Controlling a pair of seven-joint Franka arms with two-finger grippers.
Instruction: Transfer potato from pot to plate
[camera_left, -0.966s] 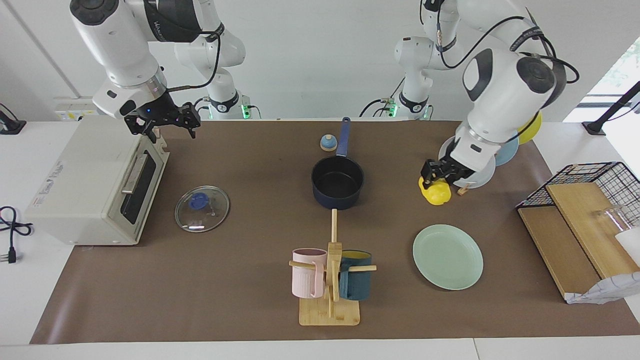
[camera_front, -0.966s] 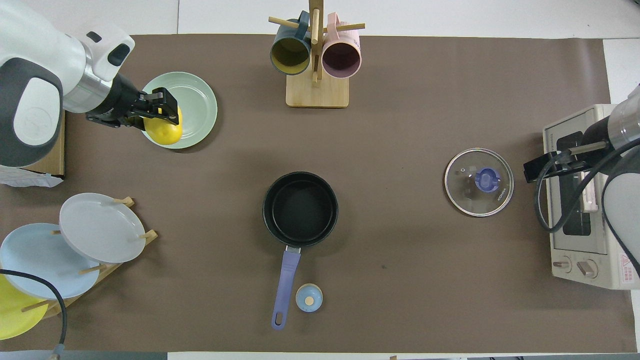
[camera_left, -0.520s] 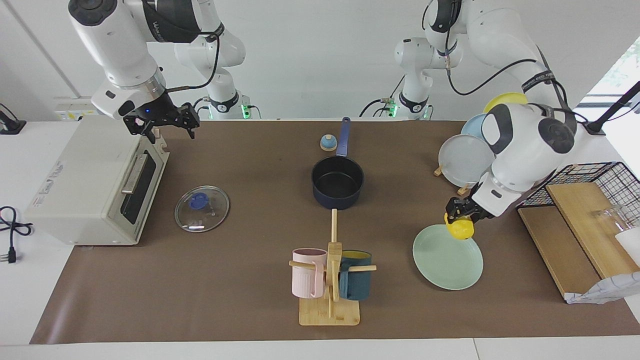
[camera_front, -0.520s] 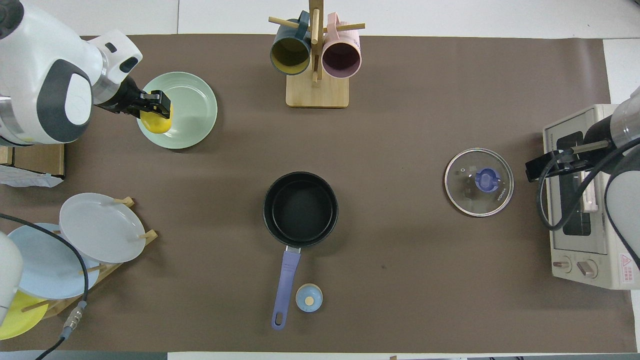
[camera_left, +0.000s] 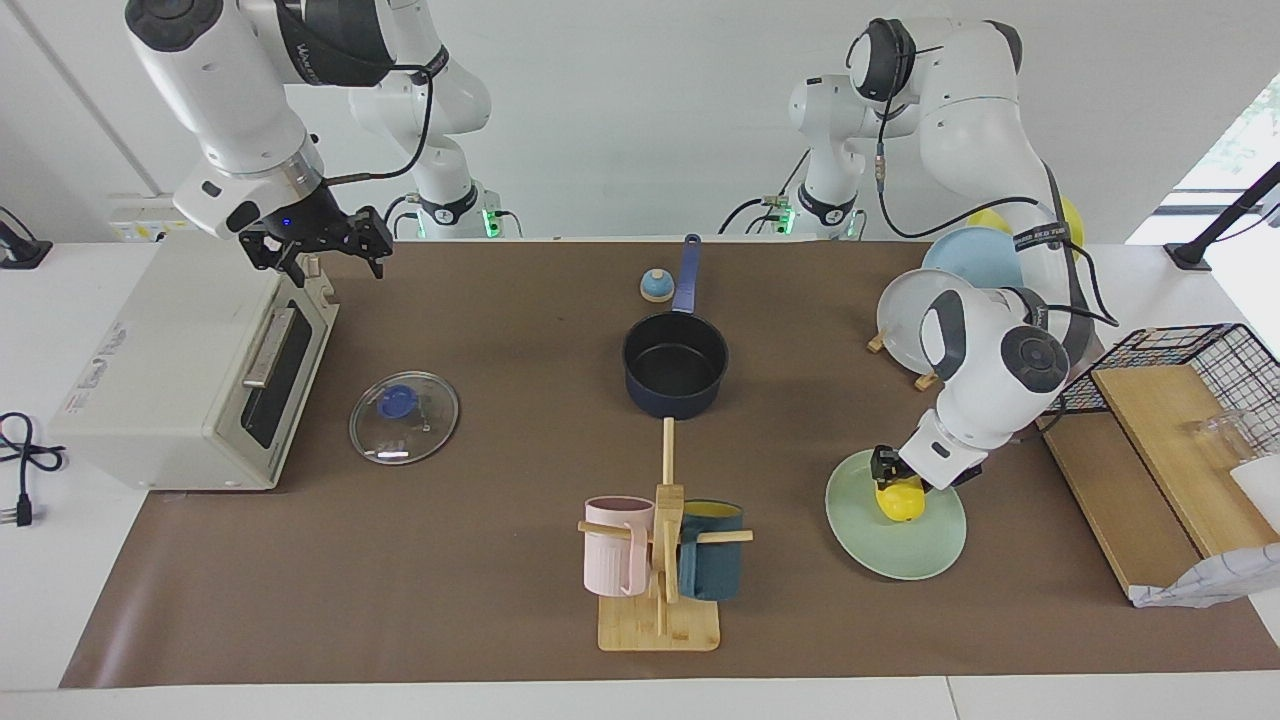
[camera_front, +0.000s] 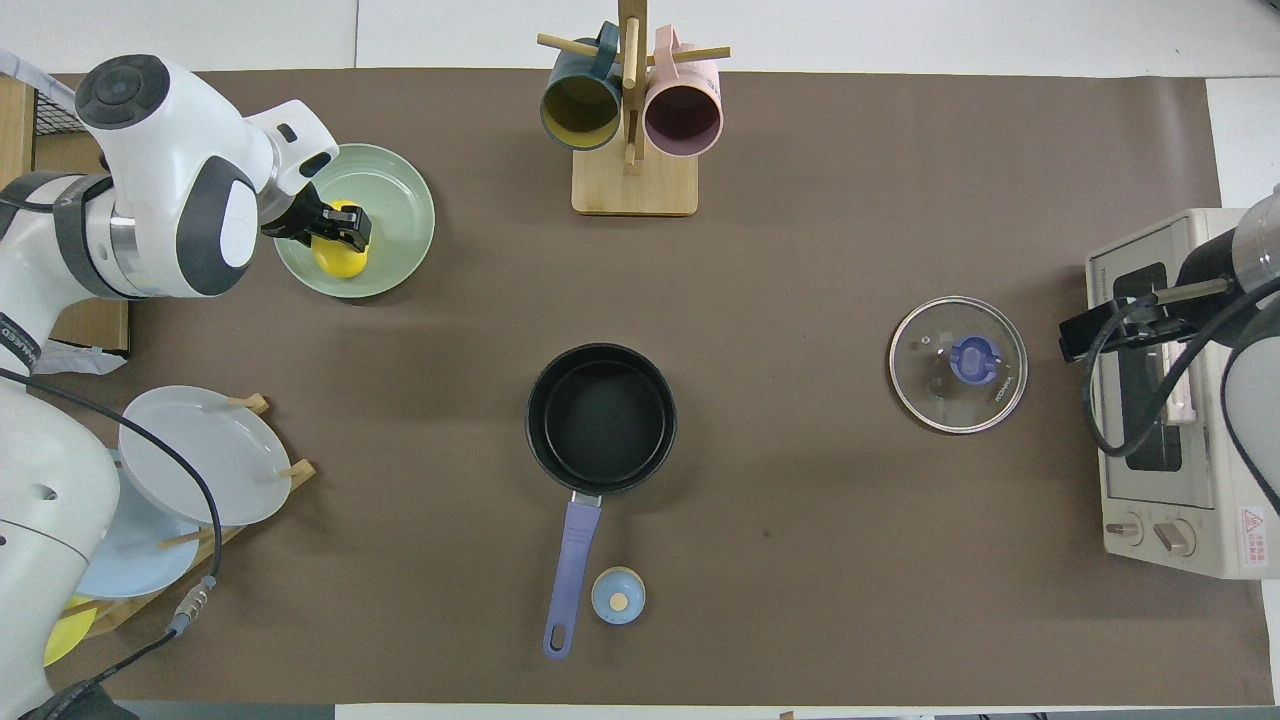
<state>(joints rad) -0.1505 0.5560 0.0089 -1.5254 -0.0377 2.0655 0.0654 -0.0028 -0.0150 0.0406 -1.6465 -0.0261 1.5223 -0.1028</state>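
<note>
Potato (camera_left: 899, 501) sits low on the green plate (camera_left: 915, 550), on the part of the plate nearest the robots. The left pincer (camera_left: 890, 478) pinches the potato from above, and its black fingers (camera_front: 352, 224) press on the potato's sides. From the pictures I cannot tell whether the potato touches the plate or hangs just over it.

The pot (camera_left: 675, 366) is empty. It stands in the middle of the tabletop (camera_left: 500, 600), nearer to the robots than the plate and toward the right arm's end from it. Its long blue handle (camera_front: 570, 575) points at the robots.

The right pincer (camera_left: 315, 245) waits in the air, well apart from the pot, over the top edge of the toaster oven (camera_left: 190, 370). Its fingers are spread and hold nothing.

A glass lid (camera_left: 404, 417) lies flat between the pot and the toaster oven.
</note>
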